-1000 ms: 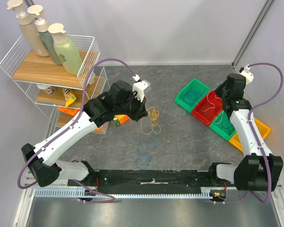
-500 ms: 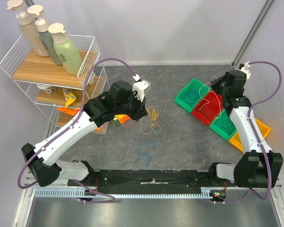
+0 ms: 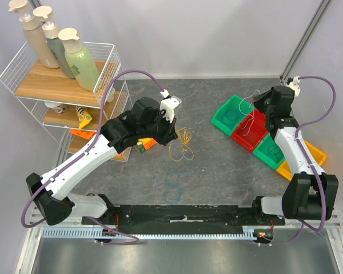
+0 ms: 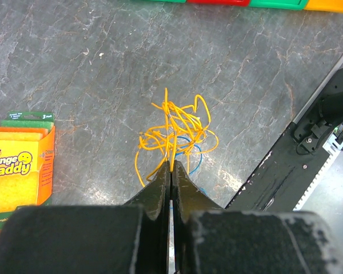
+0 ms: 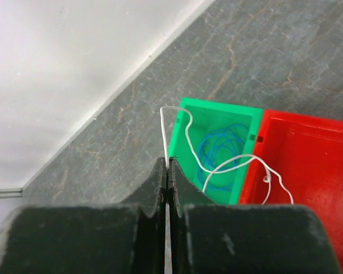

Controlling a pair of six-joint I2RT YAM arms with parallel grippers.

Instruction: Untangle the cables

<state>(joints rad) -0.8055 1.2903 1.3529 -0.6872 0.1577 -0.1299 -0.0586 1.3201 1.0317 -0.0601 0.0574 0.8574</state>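
A tangle of yellow cable (image 4: 174,134) hangs in the air above a blue cable (image 4: 195,161) on the grey table, also in the top view (image 3: 184,142). My left gripper (image 4: 171,166) is shut on a strand of the yellow cable at the tangle's near side. My right gripper (image 5: 167,161) is shut on a white cable (image 5: 217,165) and holds it in the air over the green bin (image 5: 190,112) and red bin (image 5: 331,132). A coiled blue cable (image 5: 223,157) lies in the green bin.
A row of bins, green (image 3: 223,123), red (image 3: 240,137), green (image 3: 262,153) and yellow (image 3: 317,153), sits at the right. A wire shelf rack (image 3: 28,108) with bottles stands at the left. A Sponge Daddy pack (image 4: 17,165) lies left of the tangle.
My right gripper has moved left and up from over the red bin toward the far green bin, lifting the white cable with it. The left arm has not moved.
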